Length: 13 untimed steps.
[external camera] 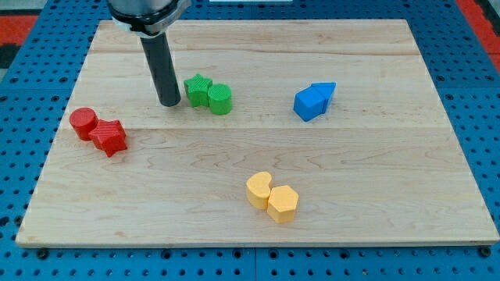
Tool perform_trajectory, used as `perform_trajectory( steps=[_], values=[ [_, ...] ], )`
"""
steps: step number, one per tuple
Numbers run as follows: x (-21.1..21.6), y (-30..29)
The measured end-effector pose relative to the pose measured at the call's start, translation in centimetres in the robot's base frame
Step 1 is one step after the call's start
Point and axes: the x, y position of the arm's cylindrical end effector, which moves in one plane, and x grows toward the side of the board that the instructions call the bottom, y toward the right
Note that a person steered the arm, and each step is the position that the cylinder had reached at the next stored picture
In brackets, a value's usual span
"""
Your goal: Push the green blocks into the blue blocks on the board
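pale wooden board [375,179] on blue perforated surface [469,62]; red patches at top corners; even light.

One camera looks down at a slant on the wooden board [258,211] from beyond its bottom edge, facing its far edge. It sits near enough that the board nearly fills the view, its lower corners just in frame, with blue pegboard [469,86] around it.

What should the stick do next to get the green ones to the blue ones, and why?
Probably slide my tip toward the view's right. It sits just left of the green star block and green cylinder, and the blue blocks lie farther right, roughly in line.
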Motion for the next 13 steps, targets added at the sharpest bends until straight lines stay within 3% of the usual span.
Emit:
perform_trajectory(
  steps=[3, 4, 5, 7, 8, 10, 11, 12, 13],
  values=[
    [-6.2, 8.6],
    [-7.6, 8.6],
    [-7.3, 4.5],
    [-7.9, 20.9],
    [-5.5, 18.9],
    [3.6, 14.3],
    [3.6, 14.2],
    [5.2, 8.4],
    [2.3, 3.8]
  ],
)
